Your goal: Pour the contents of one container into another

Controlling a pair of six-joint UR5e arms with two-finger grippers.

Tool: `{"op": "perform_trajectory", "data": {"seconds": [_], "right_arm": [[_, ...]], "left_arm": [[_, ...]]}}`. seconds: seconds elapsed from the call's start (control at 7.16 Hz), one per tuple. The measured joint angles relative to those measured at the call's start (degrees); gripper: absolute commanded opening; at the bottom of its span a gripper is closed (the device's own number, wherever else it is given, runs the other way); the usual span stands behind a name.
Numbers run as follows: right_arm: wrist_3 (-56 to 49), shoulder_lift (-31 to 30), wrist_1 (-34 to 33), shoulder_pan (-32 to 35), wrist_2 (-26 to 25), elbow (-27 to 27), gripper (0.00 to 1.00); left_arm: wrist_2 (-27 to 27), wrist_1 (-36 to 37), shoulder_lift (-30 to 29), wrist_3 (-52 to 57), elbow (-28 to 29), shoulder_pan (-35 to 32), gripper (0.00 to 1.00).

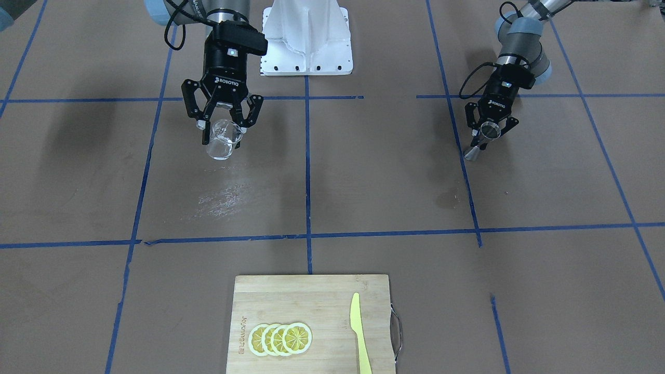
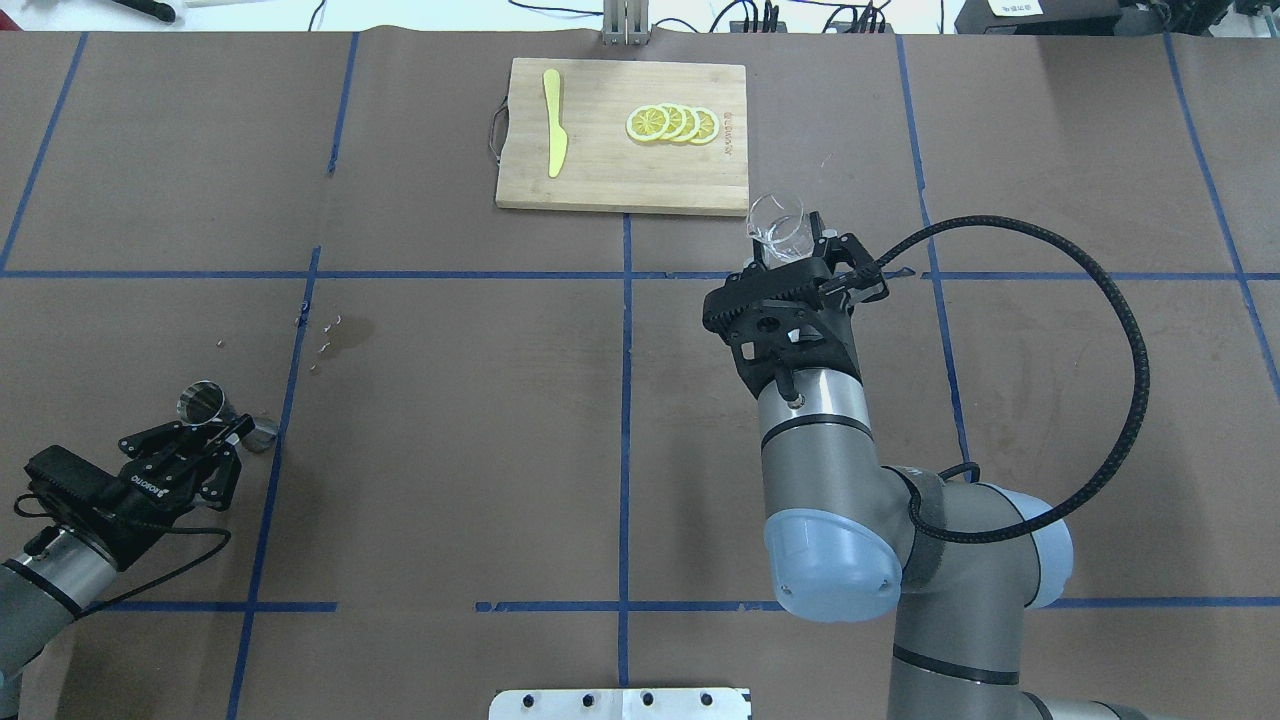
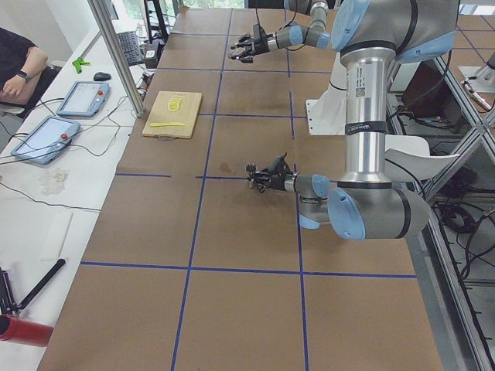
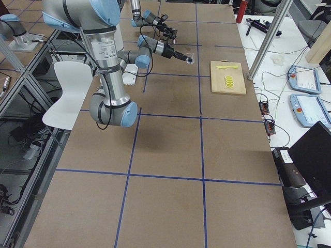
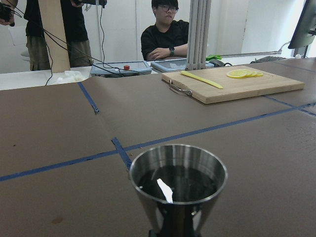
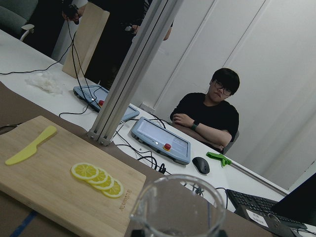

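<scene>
Roughly, both are held but the pour isn't set up: right fingers point(image 1: 206, 113) clamped on the cup point(image 1: 222, 141) above the worktop point(image 1: 363, 182), left fingers point(image 1: 471, 120) clamped on the jigger point(image 1: 474, 151), well apart; can't tell if anything's been poured.

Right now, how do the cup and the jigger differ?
The cup is clear glass; the jigger is shiny steel. The cup is wider and looks nearly empty; the jigger holds dark liquid. The right tool holds the cup, the left tool the jigger. Both are small open vessels.

Wrist cameras low, toward cutting board point(image 5: 247, 88)
</scene>
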Motion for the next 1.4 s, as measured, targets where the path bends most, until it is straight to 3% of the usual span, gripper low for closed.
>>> {"op": "perform_trajectory", "data": {"seconds": [0.42, 0.7, 1.12, 1.26, 1.4], "right_arm": [[0.0, 0.0, 0.1, 0.0, -0.1, 0.0, 0.0], [0.0, 0.0, 0.1, 0.0, -0.1, 0.0, 0.0], [0.0, 0.0, 0.1, 0.0, -0.1, 0.0, 0.0], [0.0, 0.0, 0.1, 0.0, -0.1, 0.0, 0.0], [0.0, 0.0, 0.1, 0.0, 0.0, 0.0, 0.0]], "left_arm": [[0.0, 0.0, -0.1, 0.0, 0.0, 0.0, 0.27], [0.0, 0.0, 0.0, 0.0, 0.0, 0.1, 0.43], [0.0, 0.0, 0.1, 0.4, 0.0, 0.1, 0.58], [0.0, 0.0, 0.1, 0.5, 0.0, 0.1, 0.73], [0.0, -0.1, 0.2, 0.6, -0.1, 0.1, 1.0]]}}
